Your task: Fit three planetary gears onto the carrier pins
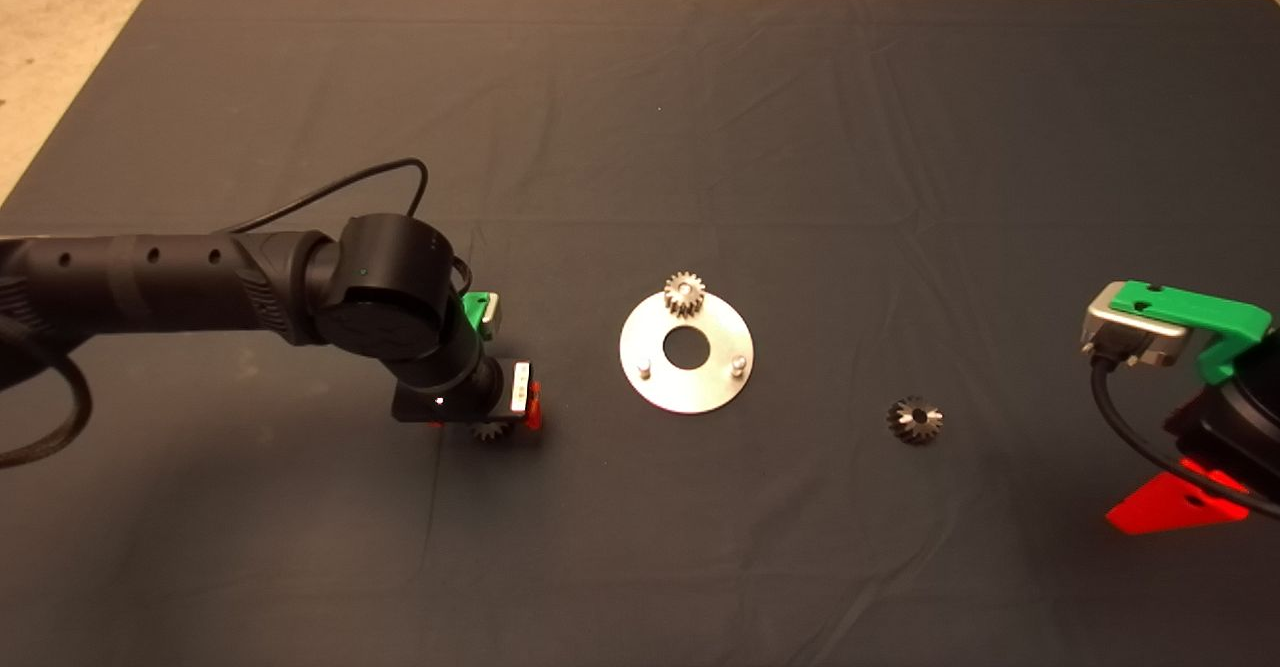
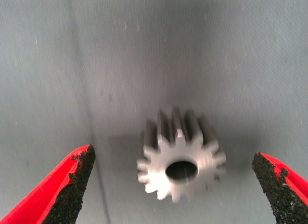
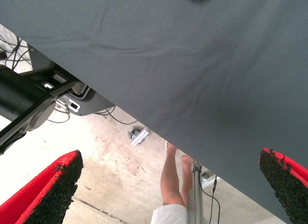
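The left gripper (image 1: pixel 505 425) is down at the dark mat (image 1: pixel 640 547) on the tabletop, on the near left of the scene, its black arm reaching in from the left edge. In the left wrist view its jaws stand wide, the two red fingers (image 2: pixel 67 185) with black pads set well apart on either side of a planetary gear (image 2: pixel 180 161) that lies on the mat between them, touched by neither pad. From above, only a sliver of that gear (image 1: pixel 487 431) peeks out under the gripper. At about the same depth on the right, a second planetary gear (image 1: pixel 914 419) lies loose on the mat, well apart from everything else. The right gripper (image 1: pixel 1180 507) waits at the lower right edge, off to the side of this gear; its wrist view shows its jaws wide too, holding nothing, with the mat's edge, floor, cables and a person's legs (image 3: pixel 175 183) beyond. Between the two loose gears and a little farther back sits the shiny round disc (image 1: pixel 686 352) with its large central hole. Two bare carrier pins (image 1: pixel 645 369) stand on its nearer half, one left and one right (image 1: pixel 738 363). On the far rim of the disc a third planetary gear (image 1: pixel 684 294) sits, seemingly seated on the third pin.
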Available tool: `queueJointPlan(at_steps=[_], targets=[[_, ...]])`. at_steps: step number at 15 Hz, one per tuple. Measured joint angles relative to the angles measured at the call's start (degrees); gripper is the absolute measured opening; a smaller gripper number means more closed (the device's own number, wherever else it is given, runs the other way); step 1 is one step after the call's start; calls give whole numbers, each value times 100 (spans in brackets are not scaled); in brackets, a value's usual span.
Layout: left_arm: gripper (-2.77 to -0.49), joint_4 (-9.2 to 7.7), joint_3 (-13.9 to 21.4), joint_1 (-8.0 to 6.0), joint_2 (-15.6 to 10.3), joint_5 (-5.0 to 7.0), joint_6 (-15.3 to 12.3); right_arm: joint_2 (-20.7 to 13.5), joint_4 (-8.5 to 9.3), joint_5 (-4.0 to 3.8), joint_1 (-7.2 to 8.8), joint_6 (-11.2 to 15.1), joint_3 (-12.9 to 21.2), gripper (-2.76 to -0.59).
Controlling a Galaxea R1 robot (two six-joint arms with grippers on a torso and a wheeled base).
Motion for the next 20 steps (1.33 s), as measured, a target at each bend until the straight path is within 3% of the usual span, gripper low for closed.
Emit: queueJointPlan(at_steps=[14, 20], targets=[[-146, 15, -107, 0, 40, -1, 56, 0, 2, 2, 0, 0, 0, -63], [-170, 13, 52, 0, 36, -1, -71, 0, 2, 2, 0, 0, 0, -63]])
